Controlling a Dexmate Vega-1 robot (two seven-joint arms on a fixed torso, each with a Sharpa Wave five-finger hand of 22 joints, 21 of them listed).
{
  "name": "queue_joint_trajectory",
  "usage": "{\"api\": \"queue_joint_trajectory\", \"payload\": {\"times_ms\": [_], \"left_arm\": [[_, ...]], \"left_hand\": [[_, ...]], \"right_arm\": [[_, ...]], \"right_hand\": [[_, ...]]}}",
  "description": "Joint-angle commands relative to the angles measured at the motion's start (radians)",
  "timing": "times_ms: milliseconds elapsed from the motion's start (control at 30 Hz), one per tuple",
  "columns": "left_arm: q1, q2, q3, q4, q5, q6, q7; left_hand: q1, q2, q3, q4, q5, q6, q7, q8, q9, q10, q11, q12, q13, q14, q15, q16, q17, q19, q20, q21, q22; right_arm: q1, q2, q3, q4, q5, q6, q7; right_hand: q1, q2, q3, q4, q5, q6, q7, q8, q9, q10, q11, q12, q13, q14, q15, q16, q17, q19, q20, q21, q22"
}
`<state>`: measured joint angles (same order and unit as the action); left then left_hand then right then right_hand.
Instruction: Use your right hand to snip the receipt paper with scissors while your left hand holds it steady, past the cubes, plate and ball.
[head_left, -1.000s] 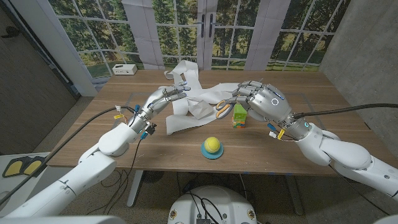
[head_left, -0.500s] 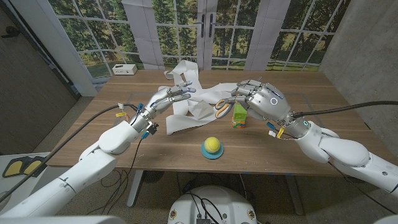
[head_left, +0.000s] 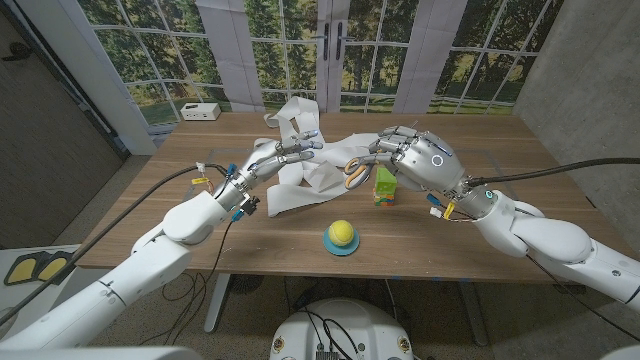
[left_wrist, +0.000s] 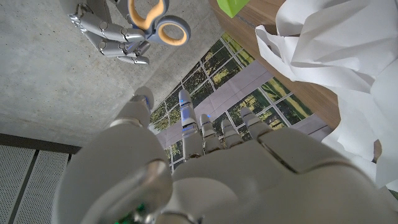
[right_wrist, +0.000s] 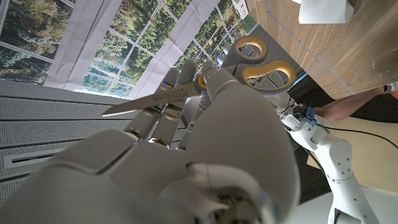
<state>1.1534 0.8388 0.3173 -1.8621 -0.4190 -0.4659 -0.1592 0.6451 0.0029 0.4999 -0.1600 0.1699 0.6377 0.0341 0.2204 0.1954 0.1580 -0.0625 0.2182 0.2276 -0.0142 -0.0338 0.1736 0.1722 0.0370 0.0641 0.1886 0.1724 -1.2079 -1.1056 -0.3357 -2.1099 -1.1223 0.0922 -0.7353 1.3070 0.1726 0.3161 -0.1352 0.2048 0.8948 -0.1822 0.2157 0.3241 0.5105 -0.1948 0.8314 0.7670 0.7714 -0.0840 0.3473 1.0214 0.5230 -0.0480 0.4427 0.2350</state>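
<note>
Right hand (head_left: 418, 160) grips scissors (head_left: 356, 172), blades closed, raised above tabletop (head_left: 480, 235) near green cube (head_left: 385, 185). Left hand (head_left: 283, 153) over crumpled receipt paper (head_left: 310, 170) — open, not gripping it. No cut visible yet — snip remains.

Looks like a robot lab or test room. A wooden desk (head_left: 300, 235) stands before a printed forest-window backdrop (head_left: 300, 50), with grey acoustic panels (head_left: 50, 130) and trailing cables (head_left: 150, 195).
</note>
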Motion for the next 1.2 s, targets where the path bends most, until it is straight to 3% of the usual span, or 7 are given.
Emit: {"api": "queue_joint_trajectory", "payload": {"times_ms": [33,367,667,733,800,1033,1200], "left_arm": [[0.008,-0.001,-0.002,-0.024,0.064,-0.011,0.036],[0.012,-0.016,-0.001,-0.010,0.086,-0.038,0.049],[0.010,-0.019,0.006,-0.015,0.104,-0.033,0.055],[0.012,-0.015,0.003,-0.026,0.119,-0.018,0.066],[0.014,-0.013,0.001,-0.031,0.130,-0.012,0.074],[0.032,-0.008,-0.010,-0.061,0.167,0.020,0.111],[0.045,-0.008,-0.017,-0.081,0.185,0.044,0.137]], "left_hand": [[0.017,0.002,-0.006,-0.002,0.003,-0.013,-0.002,-0.006,0.003,-0.001,-0.005,0.005,-0.001,-0.007,-0.020,0.007,0.002,-0.001,0.006,0.001,0.002],[0.048,0.001,-0.007,-0.012,0.004,-0.064,-0.023,-0.022,0.010,-0.026,-0.009,-0.001,-0.004,-0.024,-0.012,0.003,0.002,-0.008,0.012,0.000,0.002],[0.064,-0.017,-0.017,-0.015,0.005,-0.069,-0.027,-0.015,0.018,-0.046,-0.006,-0.005,-0.004,-0.043,-0.003,0.001,0.003,-0.016,0.026,-0.001,0.002],[0.047,-0.071,-0.055,-0.007,0.016,-0.070,-0.042,-0.009,0.025,-0.071,-0.008,-0.009,-0.005,-0.058,-0.003,0.002,0.004,-0.016,0.027,0.000,0.002],[0.044,-0.093,-0.070,-0.004,0.026,-0.072,-0.049,-0.007,0.028,-0.084,-0.005,-0.012,-0.005,-0.068,-0.001,0.001,0.004,-0.018,0.028,0.000,0.002],[0.052,-0.112,-0.085,-0.001,0.044,-0.077,-0.053,-0.006,0.033,-0.105,-0.003,-0.014,-0.005,-0.087,0.003,0.000,0.005,-0.022,0.027,0.000,0.002],[0.083,-0.140,-0.109,-0.003,0.086,-0.024,-0.067,0.018,0.041,-0.086,-0.006,0.002,-0.007,-0.075,-0.005,0.010,0.004,-0.004,0.019,0.006,0.001]], "right_arm": [[0.018,-0.007,-0.005,-0.008,-0.002,-0.013,0.028],[0.021,-0.017,-0.003,-0.014,0.000,-0.012,0.041],[0.017,-0.027,0.005,-0.019,-0.004,-0.015,0.038],[0.016,-0.031,0.008,-0.021,-0.004,-0.015,0.039],[0.017,-0.032,0.009,-0.021,-0.003,-0.014,0.036],[0.019,-0.034,0.011,-0.020,-0.004,-0.010,0.032],[0.019,-0.035,0.012,-0.020,-0.005,-0.007,0.027]], "right_hand": [[0.003,0.006,0.006,-0.001,0.009,0.006,-0.004,-0.003,0.003,-0.001,0.000,-0.003,0.004,-0.005,-0.156,-0.002,0.004,-0.008,-0.100,0.011,0.005],[0.003,0.007,0.006,-0.001,0.009,0.005,-0.004,-0.003,0.003,-0.001,0.000,-0.005,0.008,-0.007,-0.156,-0.004,0.007,-0.012,-0.101,0.018,0.007],[0.003,0.007,0.005,-0.001,0.009,0.004,-0.005,-0.004,0.003,-0.003,-0.001,-0.007,0.010,-0.008,-0.156,-0.007,0.009,-0.015,-0.102,0.023,0.009],[0.003,0.007,0.005,-0.001,0.009,0.003,-0.005,-0.004,0.003,-0.002,-0.001,-0.007,0.011,-0.008,-0.156,-0.008,0.009,-0.016,-0.102,0.025,0.009],[0.003,0.007,0.005,-0.001,0.009,0.002,-0.005,-0.005,0.003,-0.003,-0.001,-0.007,0.012,-0.008,-0.156,-0.008,0.010,-0.017,-0.102,0.026,0.009],[0.004,0.007,0.005,0.000,0.009,0.003,-0.004,-0.004,0.004,-0.002,-0.001,-0.009,0.013,-0.009,-0.156,-0.011,0.010,-0.019,-0.103,0.032,0.011],[0.004,0.008,0.005,0.000,0.009,0.004,-0.005,-0.004,0.004,-0.005,-0.001,-0.012,0.014,-0.008,-0.156,-0.013,0.012,-0.022,-0.103,0.037,0.012]]}}
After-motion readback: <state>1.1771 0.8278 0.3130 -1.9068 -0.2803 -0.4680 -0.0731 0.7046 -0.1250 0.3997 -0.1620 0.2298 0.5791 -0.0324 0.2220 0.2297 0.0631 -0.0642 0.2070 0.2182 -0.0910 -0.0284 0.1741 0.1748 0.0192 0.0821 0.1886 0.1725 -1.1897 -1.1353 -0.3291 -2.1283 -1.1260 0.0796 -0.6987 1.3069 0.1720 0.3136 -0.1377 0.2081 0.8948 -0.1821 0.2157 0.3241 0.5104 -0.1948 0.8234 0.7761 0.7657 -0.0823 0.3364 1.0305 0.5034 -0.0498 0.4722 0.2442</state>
